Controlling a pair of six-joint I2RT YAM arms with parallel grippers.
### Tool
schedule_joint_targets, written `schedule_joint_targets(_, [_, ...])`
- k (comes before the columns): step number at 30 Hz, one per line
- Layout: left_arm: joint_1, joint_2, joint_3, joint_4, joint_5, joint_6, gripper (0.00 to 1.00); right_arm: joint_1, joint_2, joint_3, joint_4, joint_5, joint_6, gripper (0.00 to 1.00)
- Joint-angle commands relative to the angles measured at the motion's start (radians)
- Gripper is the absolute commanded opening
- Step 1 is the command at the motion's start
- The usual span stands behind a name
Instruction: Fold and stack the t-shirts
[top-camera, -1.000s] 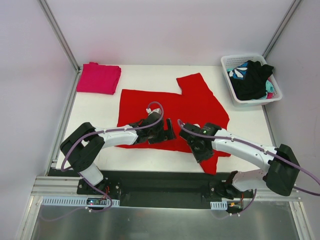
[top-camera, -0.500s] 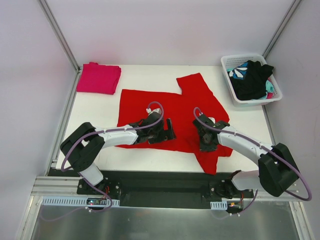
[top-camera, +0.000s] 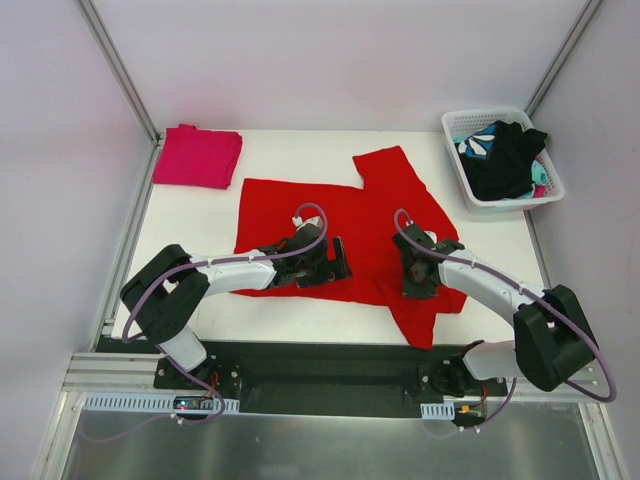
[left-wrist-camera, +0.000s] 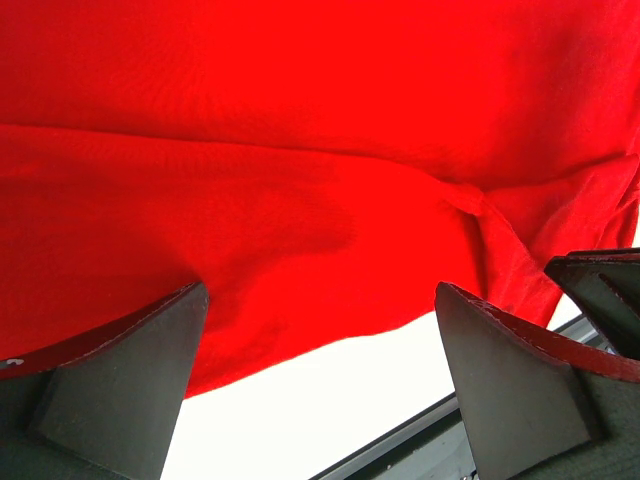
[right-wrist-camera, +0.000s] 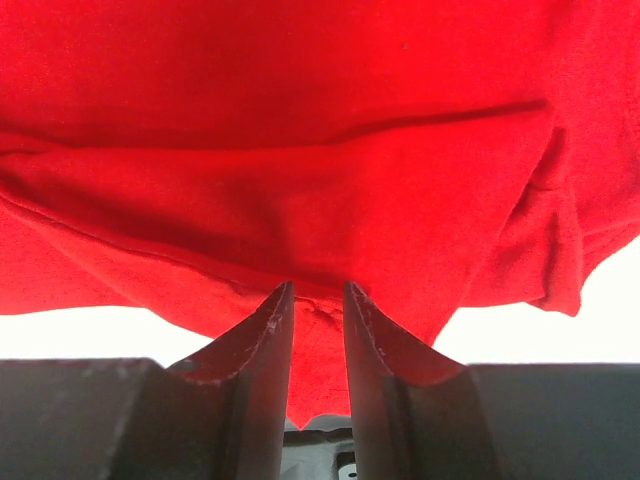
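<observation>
Part open over the near part of the red t-shirt (top-camera: 350, 210), the right gripper (top-camera: 414, 284) sits low on the table (top-camera: 300, 150). The left gripper (top-camera: 340, 259) hovers spread wide over the shirt's near edge.

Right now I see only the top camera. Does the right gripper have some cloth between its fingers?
Observer: No. In the right wrist view the right gripper has its fingers nearly together, and the red t-shirt lies beyond the empty narrow gap.
Operator: And the left one?
Observer: The left gripper stands wide open. The red hem lies ahead between its fingers, not gripped, with bare white table below it.
</observation>
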Motion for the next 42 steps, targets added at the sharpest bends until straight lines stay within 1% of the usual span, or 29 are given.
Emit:
schedule_joint_targets(1, [-0.014,0.024,-0.008,-0.086,-0.011,0.008,0.99,-0.037,-0.054,-0.016,-0.044,0.016,-0.012,0.30])
schedule_joint_targets(6, [-0.014,0.025,-0.007,-0.084,-0.011,0.008,0.99,-0.081,-0.093,-0.044,-0.045,0.005,-0.020,0.32])
schedule_joint_targets(14, [-0.014,0.025,-0.007,-0.086,-0.011,0.007,0.99,-0.124,-0.096,-0.082,-0.021,-0.069,-0.034,0.33])
schedule_joint_targets(21, [-0.014,0.028,-0.007,-0.084,-0.010,0.007,0.99,-0.131,-0.094,-0.101,-0.003,-0.118,-0.029,0.32])
schedule_joint_targets(25, [-0.016,0.030,-0.003,-0.084,-0.011,0.005,0.99,-0.131,-0.094,-0.110,0.011,-0.149,-0.025,0.29])
schedule_joint_targets(32, [-0.014,0.033,-0.003,-0.084,-0.010,0.005,0.99,-0.131,-0.084,-0.118,0.024,-0.176,-0.023,0.29])
schedule_joint_targets(39, [-0.014,0.036,-0.002,-0.084,-0.008,0.007,0.99,-0.129,-0.076,-0.110,0.025,-0.193,-0.025,0.24])
schedule_joint_targets(42, [-0.014,0.039,0.001,-0.084,-0.005,0.005,0.99,-0.131,-0.074,-0.102,0.027,-0.193,-0.029,0.16])
